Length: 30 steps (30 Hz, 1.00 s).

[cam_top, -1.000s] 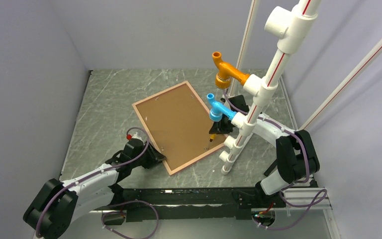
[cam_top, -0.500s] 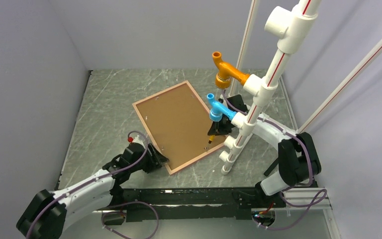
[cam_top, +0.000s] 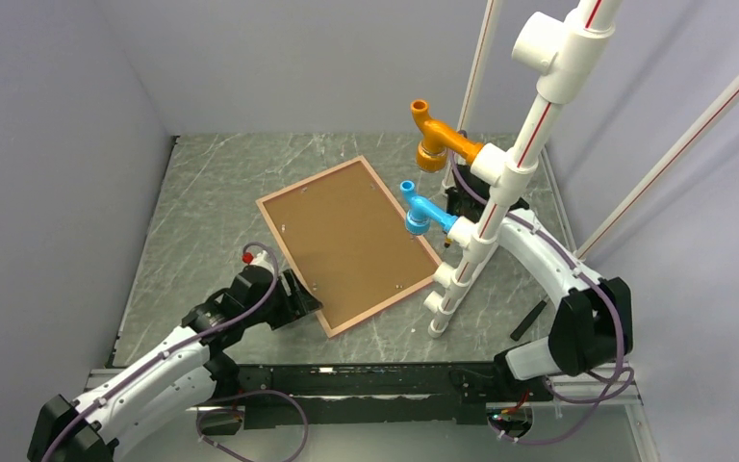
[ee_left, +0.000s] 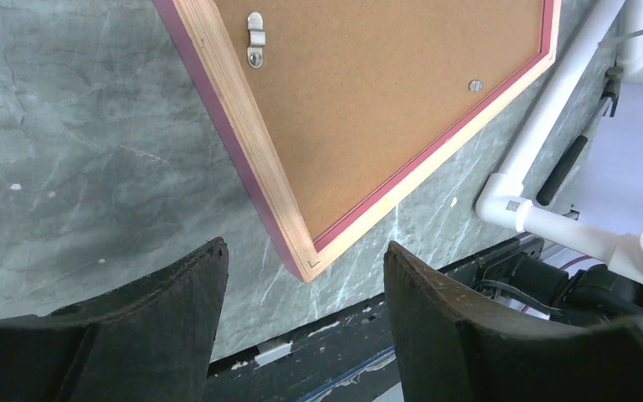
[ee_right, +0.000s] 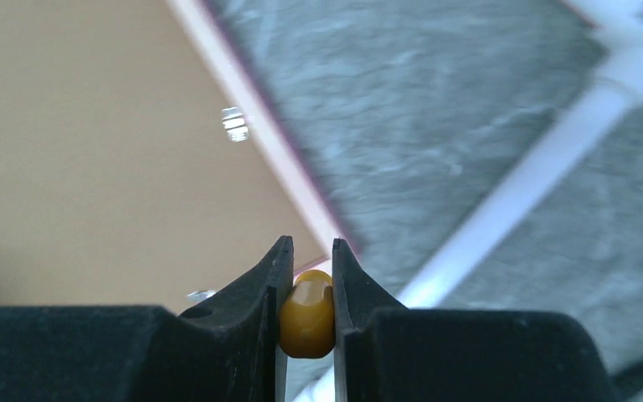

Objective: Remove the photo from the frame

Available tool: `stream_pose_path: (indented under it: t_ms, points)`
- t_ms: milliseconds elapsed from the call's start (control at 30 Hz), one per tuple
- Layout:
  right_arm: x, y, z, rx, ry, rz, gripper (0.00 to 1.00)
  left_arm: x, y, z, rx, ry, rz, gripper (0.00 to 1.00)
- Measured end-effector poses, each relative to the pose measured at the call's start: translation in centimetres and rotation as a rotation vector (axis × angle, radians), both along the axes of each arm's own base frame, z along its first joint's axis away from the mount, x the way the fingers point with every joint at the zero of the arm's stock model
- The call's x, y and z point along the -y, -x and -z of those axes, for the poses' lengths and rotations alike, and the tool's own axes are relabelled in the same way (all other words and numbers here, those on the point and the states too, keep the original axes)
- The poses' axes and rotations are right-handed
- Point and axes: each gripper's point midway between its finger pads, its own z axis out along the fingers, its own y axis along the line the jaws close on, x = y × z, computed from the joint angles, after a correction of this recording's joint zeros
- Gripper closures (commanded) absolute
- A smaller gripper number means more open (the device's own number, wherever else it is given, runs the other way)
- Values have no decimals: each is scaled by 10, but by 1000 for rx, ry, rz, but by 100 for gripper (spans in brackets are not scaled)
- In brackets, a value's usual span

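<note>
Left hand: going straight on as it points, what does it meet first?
The left hand would probably meet the frame, at its near corner between the open fingers; depth is unclear, so the table could come first.

A white pipe stand (cam_top: 534, 123), red-striped along its length, rises tilted from a grey marbled table (cam_top: 202, 192). Two elbow fittings branch off the stand's left side: an orange fitting (cam_top: 433, 135) higher up and a blue fitting (cam_top: 416, 214) below it. Left of the stand's foot lies a brown backing board (cam_top: 346, 236), flat and skewed, with a metal clip (ee_left: 255, 38) and a small screw (ee_left: 475, 85) on it. A black rod (cam_top: 531, 320) lies on the table just right of the stand's foot. A rounded yellow knob (ee_right: 306, 314) shows in the right wrist view (what it belongs to is hidden), the stand's pipe blurred behind it.
</note>
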Motion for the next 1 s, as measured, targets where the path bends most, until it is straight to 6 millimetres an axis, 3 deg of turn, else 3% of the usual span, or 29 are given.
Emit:
stream_pose_path:
  t_ms: [167, 467, 533, 800, 1000]
  points:
    - [36, -13, 17, -32, 196, 86, 100, -4, 7, 2, -15, -25, 17, 26]
    - [62, -35, 44, -103, 439, 43, 100, -6, 17, 8, -59, -33, 40, 23]
    - [64, -42, 52, -125, 478, 26, 100, -6, 18, 9, -67, -38, 42, 18]
    - [60, -67, 77, -147, 547, -57, 95, -16, 5, 17, -168, 6, -36, 21]
    - [56, -89, 98, -159, 605, -129, 82, -27, -14, 17, -224, 12, -81, 19]
